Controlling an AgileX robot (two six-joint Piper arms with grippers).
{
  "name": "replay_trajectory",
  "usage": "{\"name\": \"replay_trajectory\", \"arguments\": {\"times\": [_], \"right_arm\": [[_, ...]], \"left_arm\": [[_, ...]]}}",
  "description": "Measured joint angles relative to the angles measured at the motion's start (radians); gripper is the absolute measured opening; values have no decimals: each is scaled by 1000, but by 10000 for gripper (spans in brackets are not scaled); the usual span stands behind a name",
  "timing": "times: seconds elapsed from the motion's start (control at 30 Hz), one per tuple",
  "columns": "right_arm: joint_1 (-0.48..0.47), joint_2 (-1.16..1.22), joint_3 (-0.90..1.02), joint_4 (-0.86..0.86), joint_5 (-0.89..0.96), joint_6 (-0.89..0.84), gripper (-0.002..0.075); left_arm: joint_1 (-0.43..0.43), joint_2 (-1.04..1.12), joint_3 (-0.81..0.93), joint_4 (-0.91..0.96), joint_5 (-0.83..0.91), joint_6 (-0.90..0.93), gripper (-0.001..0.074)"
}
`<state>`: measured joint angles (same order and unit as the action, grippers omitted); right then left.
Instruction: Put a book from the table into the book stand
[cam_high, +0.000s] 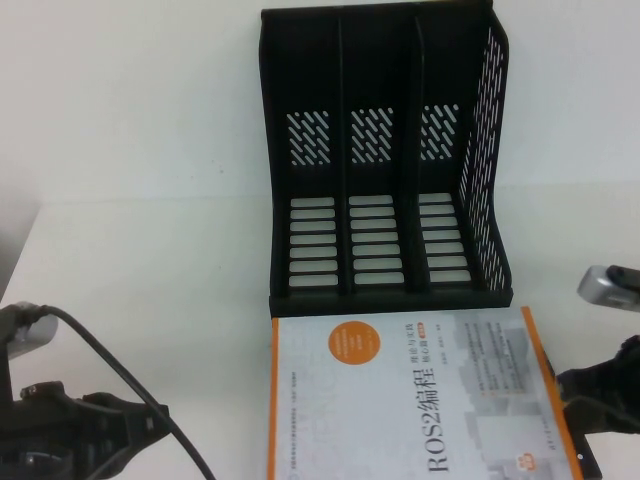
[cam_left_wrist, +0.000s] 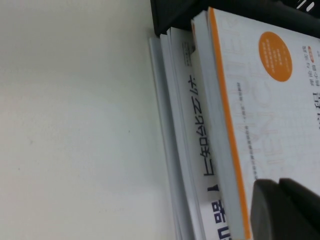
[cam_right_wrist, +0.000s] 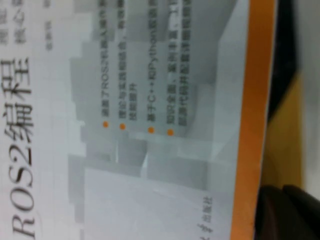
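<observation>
The book (cam_high: 400, 400), white and pale grey with an orange edge strip and a black "ROS2" title, lies flat on the table (cam_high: 130, 200) just in front of the book stand (cam_high: 380, 150). The stand is a black rack with three upright compartments, all holding nothing. My left gripper (cam_high: 150, 425) is raised at the near left, left of the book. In the left wrist view its dark fingers (cam_left_wrist: 285, 210) are pressed together, shut on nothing, by the book's orange edge (cam_left_wrist: 225, 125). My right gripper (cam_high: 575, 395) is at the book's right edge. Its fingers (cam_right_wrist: 287, 212) are shut, beside the orange strip (cam_right_wrist: 250, 125).
The ROS2 book tops a small stack: a white spine with dark lettering (cam_left_wrist: 200, 150) shows beneath it, and a black and yellow cover (cam_right_wrist: 287, 125) peeks out past its orange strip. A cable (cam_high: 110, 360) loops over the left arm. White tabletop spreads left of the stand.
</observation>
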<state>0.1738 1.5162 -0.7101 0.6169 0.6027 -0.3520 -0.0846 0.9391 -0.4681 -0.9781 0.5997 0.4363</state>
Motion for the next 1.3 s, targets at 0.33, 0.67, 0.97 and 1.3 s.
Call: {"name": "replay_trajectory", "arguments": {"times": [0.33, 0.67, 0.97, 1.3], "right_arm": [[113, 5, 0, 46, -84, -9, 2], [177, 86, -27, 127, -123, -11, 2], [223, 155, -104, 180, -124, -11, 2], [224, 161, -109, 188, -122, -11, 2]], "left_arm": [[0, 0, 0, -65, -24, 2, -4], [0, 0, 2, -441, -178, 156, -4], [0, -160, 162, -720, -336, 393, -4], [0, -400, 337, -728, -311, 133, -4]]}}
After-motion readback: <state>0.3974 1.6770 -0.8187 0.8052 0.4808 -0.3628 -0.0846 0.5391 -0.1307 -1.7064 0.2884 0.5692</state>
